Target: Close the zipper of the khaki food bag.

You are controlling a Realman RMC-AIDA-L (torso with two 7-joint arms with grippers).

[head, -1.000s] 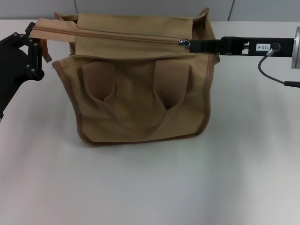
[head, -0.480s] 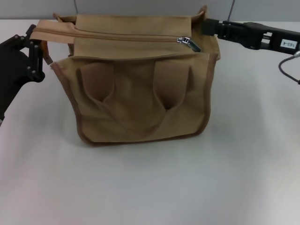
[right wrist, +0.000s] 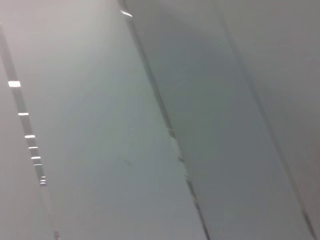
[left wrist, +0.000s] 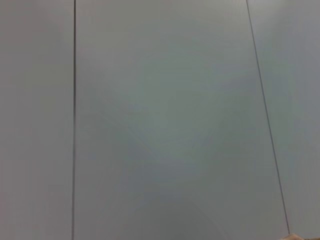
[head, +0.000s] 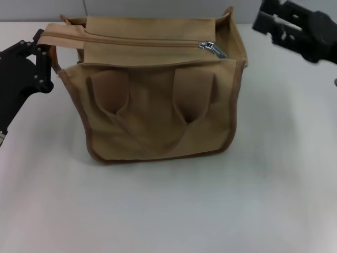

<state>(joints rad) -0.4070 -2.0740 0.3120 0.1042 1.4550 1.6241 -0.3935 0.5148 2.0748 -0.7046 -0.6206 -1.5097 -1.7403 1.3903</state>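
Note:
The khaki food bag (head: 158, 110) stands in the middle of the white table in the head view, its two loop handles lying flat on its front. The zipper (head: 126, 40) runs across its top panel. The silver slider and pull tab (head: 211, 48) sit near the right end, and the tape to their left looks joined. My left gripper (head: 46, 58) is at the bag's upper left corner, against the end of the zipper tape. My right gripper (head: 271, 21) is raised at the upper right, apart from the bag and the slider.
The white table (head: 168, 211) extends in front of and beside the bag. A grey panelled wall (head: 158, 8) stands behind it. Both wrist views show only grey wall panels (left wrist: 160, 120) (right wrist: 160, 120).
My right gripper has let go of the pull tab, pulled back to the right and lifted away. The pull tab now lies loose on the bag. The left arm has hardly moved.

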